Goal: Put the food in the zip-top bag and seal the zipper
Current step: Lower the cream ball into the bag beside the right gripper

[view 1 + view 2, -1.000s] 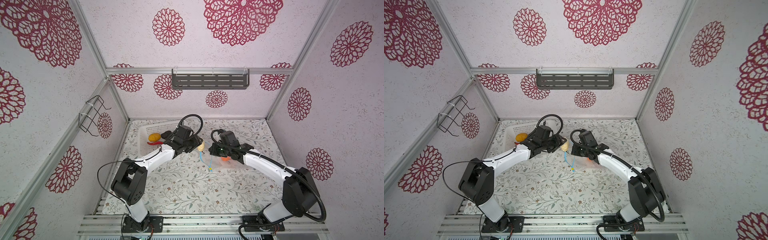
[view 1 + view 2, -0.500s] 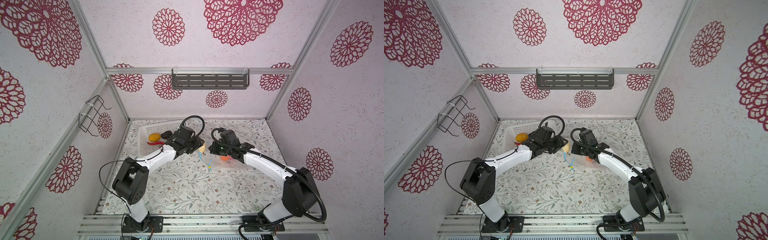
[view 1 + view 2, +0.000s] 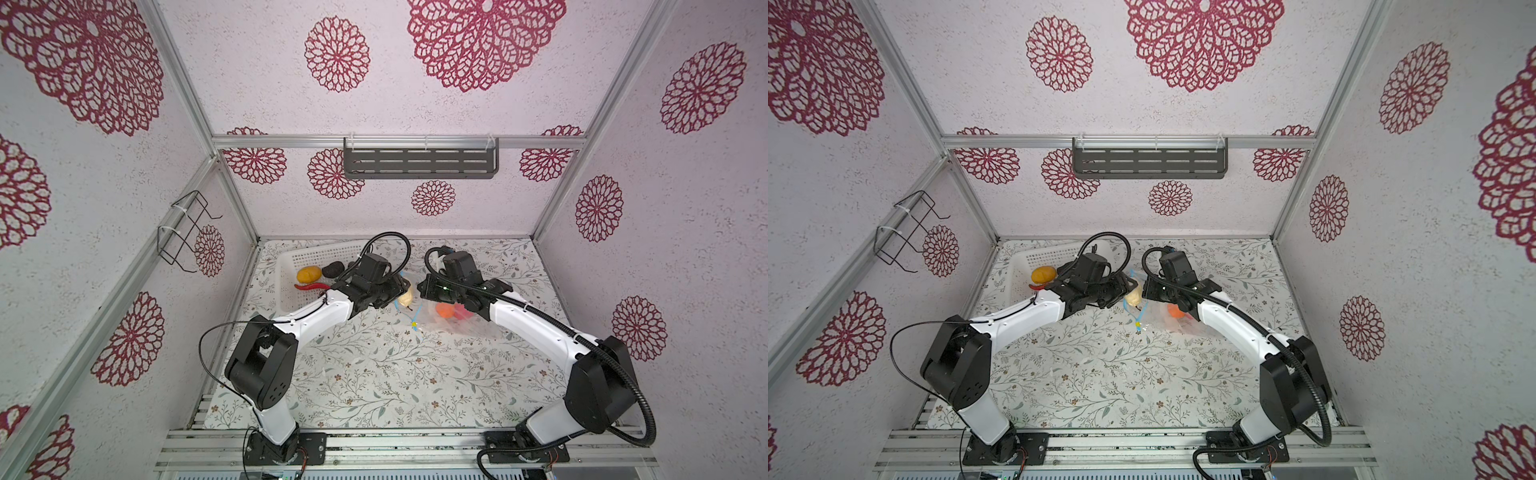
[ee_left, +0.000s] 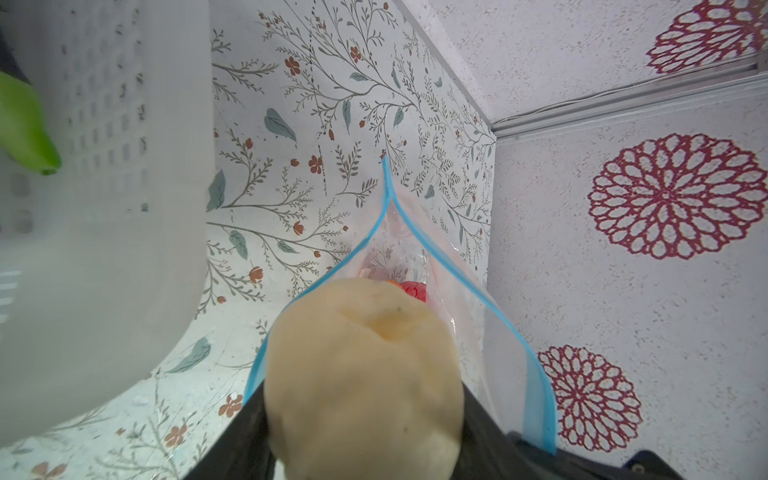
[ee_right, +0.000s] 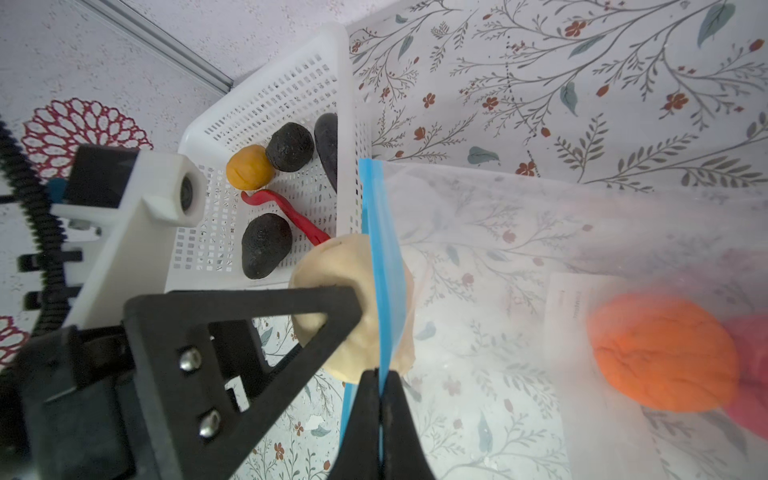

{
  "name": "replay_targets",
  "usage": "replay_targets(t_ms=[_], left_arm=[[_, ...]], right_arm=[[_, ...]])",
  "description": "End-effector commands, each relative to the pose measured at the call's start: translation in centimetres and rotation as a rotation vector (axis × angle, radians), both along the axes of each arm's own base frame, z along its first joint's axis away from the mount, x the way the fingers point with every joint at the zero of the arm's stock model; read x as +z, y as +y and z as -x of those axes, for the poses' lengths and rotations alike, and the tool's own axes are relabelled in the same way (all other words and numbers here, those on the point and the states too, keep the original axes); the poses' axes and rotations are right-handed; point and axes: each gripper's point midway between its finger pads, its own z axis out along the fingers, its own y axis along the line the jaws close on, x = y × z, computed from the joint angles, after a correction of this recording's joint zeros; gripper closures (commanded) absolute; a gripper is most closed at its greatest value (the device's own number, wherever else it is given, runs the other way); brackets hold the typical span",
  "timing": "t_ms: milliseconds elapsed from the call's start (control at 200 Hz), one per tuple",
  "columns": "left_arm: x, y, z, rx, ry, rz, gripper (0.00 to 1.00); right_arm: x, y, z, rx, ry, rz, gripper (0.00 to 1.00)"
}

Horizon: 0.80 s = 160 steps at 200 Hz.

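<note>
My left gripper (image 3: 401, 292) is shut on the cream ball (image 4: 365, 374) and holds it in the mouth of the zip-top bag (image 3: 469, 328). The ball sits between the two sides of the light blue zipper (image 4: 419, 237). My right gripper (image 5: 380, 386) is shut on the zipper strip (image 5: 376, 228), holding one lip up. Inside the bag lie the orange piece (image 5: 660, 353) and the pink-red ball (image 5: 752, 374). The yellow slider (image 3: 414, 325) hangs at the zipper's near end. The rest of the food lies in the basket.
The white perforated basket (image 5: 270, 91) stands at the back left, close beside the bag's mouth. It holds the yellow-orange potato (image 5: 249, 166), black lumps (image 5: 266, 245), the red chilli (image 5: 286, 212) and the green-tipped piece (image 4: 25, 124). The back wall is near.
The left arm has stayed almost still at the bag with the cream ball. The right gripper has kept its hold and risen a little.
</note>
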Motion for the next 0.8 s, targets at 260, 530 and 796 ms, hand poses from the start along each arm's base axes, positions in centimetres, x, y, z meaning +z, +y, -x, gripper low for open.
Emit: replay_targets(t_ms=[260, 530, 796], left_arm=[[0.1, -0.8, 0.1, -0.039, -0.017, -0.021, 0.41], [-0.3, -1.1, -0.1, -0.046, -0.014, -0.026, 0.36], [-0.3, -1.1, -0.1, -0.044, -0.015, -0.03, 0.31]], right_arm=[[1.8, 0.0, -0.9, 0.002, -0.039, -0.01, 1.0], [1.5, 0.0, -0.9, 0.0, -0.035, -0.009, 1.0], [1.3, -0.2, -0.9, -0.001, -0.031, -0.007, 1.0]])
